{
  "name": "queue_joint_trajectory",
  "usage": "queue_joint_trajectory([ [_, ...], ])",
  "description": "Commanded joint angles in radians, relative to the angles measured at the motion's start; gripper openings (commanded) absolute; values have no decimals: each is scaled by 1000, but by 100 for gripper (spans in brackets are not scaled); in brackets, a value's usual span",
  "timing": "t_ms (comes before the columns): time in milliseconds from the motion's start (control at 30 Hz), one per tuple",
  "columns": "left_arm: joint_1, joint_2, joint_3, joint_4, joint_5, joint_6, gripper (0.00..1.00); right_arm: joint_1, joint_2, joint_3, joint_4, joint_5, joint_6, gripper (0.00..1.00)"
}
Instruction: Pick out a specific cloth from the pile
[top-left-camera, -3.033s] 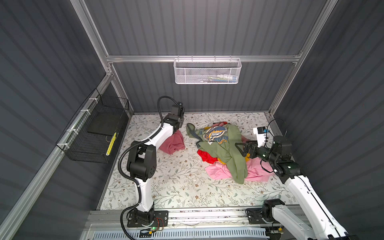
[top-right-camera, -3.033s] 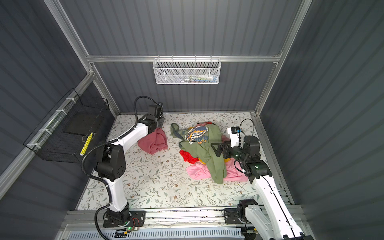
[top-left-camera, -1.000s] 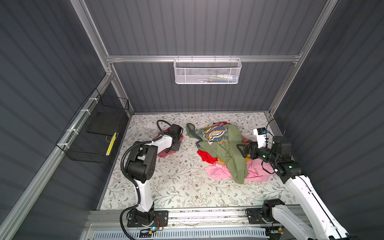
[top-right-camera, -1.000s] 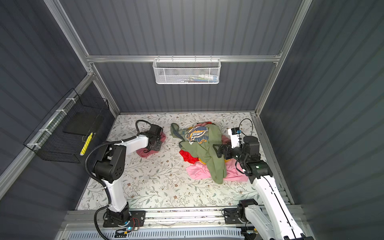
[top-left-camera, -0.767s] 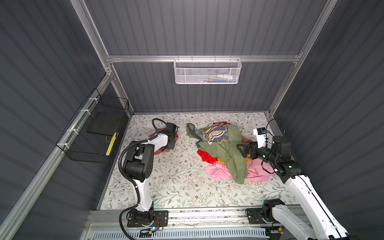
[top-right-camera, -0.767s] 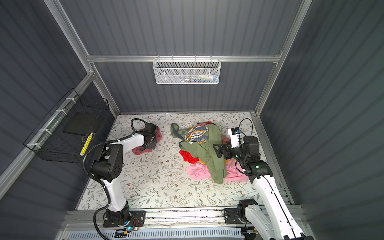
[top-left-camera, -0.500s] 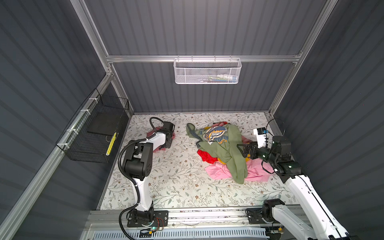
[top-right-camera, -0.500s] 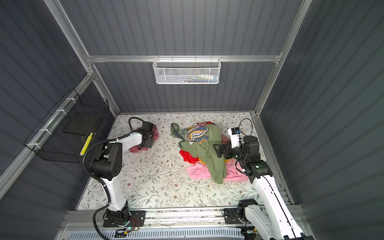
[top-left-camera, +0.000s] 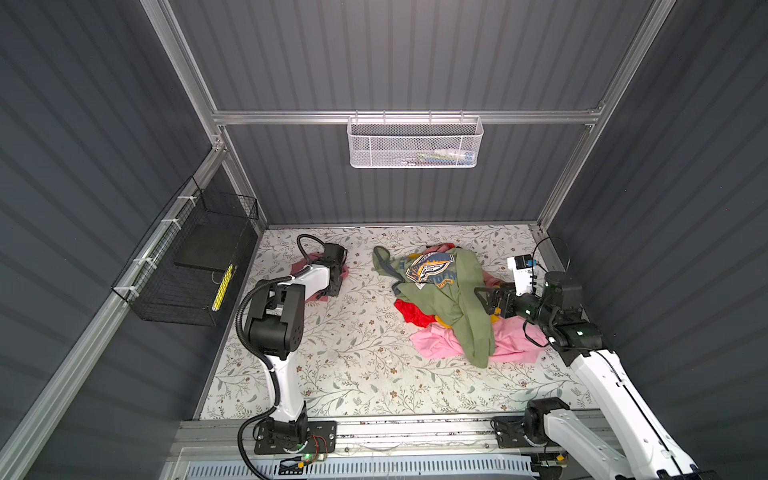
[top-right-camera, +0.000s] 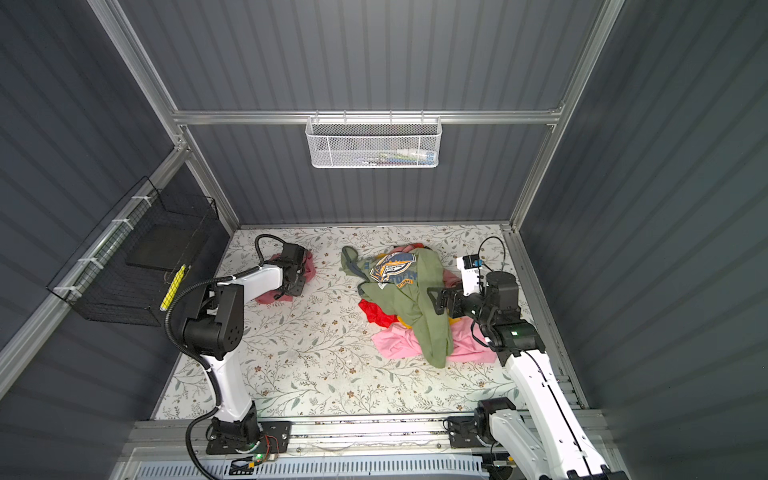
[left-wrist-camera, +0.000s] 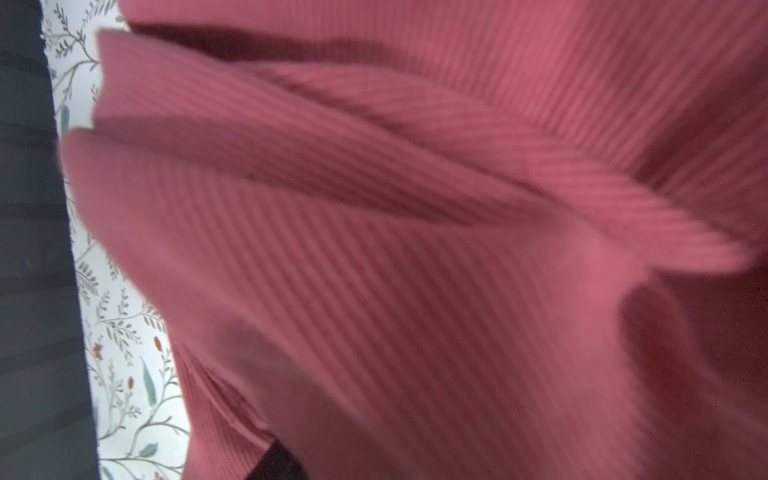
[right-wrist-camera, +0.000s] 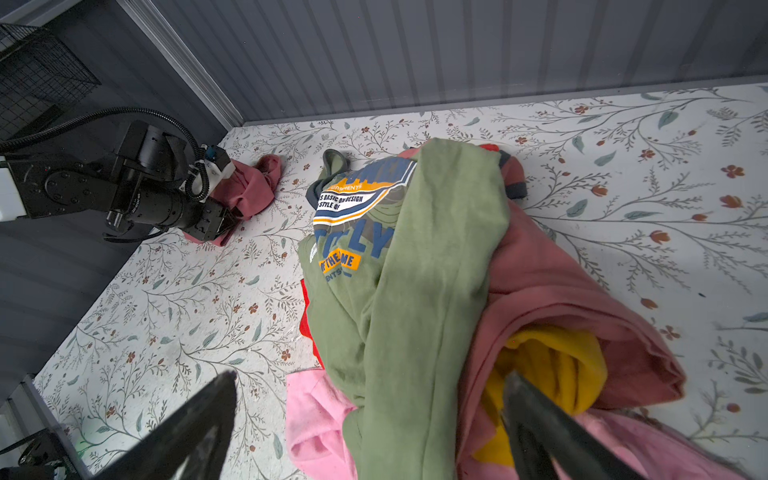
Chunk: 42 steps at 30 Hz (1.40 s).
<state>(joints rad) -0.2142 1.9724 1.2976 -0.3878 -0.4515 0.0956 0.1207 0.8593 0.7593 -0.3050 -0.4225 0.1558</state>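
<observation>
- Because the task asks for one garment out of many, the cloth (top-left-camera: 296, 269), a ribbed dusty rose fabric, lies bunched alone at about ten o'clock on the desk (top-left-camera: 353, 357), well apart from the pile (top-left-camera: 446, 299) at about two o'clock
- The left claw (top-left-camera: 330, 291) sits low on the cloth, whose blurred folds fill the left wrist view (left-wrist-camera: 415, 249); no view shows whether its jaws are parted or closed on the fabric
- The right claw (right-wrist-camera: 370, 376) stands wide open and empty at the pile's three o'clock edge, pointing at the olive T-shirt (right-wrist-camera: 415, 270) and the yellow cloth (right-wrist-camera: 548, 365); judged a waiting pose, placed to steady the heap if needed
- The bright pink cloth (top-left-camera: 440, 345) and the red cloth (top-left-camera: 409, 311) lie partly under the T-shirt, touched by neither claw
- Compared with three seconds earlier, the cloth has travelled farther toward nine o'clock, widening its gap from the pile, and the left arm has folded back at the elbow; the pile and the right arm look unchanged
- Judged stage: the cloth is already separated, and letting it go appears to be the step in hand
</observation>
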Motion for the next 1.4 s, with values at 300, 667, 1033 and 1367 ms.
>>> queue_joint_trajectory([
  [300,3,-155,-101,90,43,-80,100,4,9,11,16,-19,-11,99],
  [667,-78,-416,-304,243,-20,-178,100,4,11,19,15,14,-24,99],
  [1033,-152,-690,-628,500,-120,-229,100,2,5,-27,74,228,-66,99],
  [1367,-152,-728,-728,603,-166,-196,100,3,-50,-237,382,458,-104,99],
])
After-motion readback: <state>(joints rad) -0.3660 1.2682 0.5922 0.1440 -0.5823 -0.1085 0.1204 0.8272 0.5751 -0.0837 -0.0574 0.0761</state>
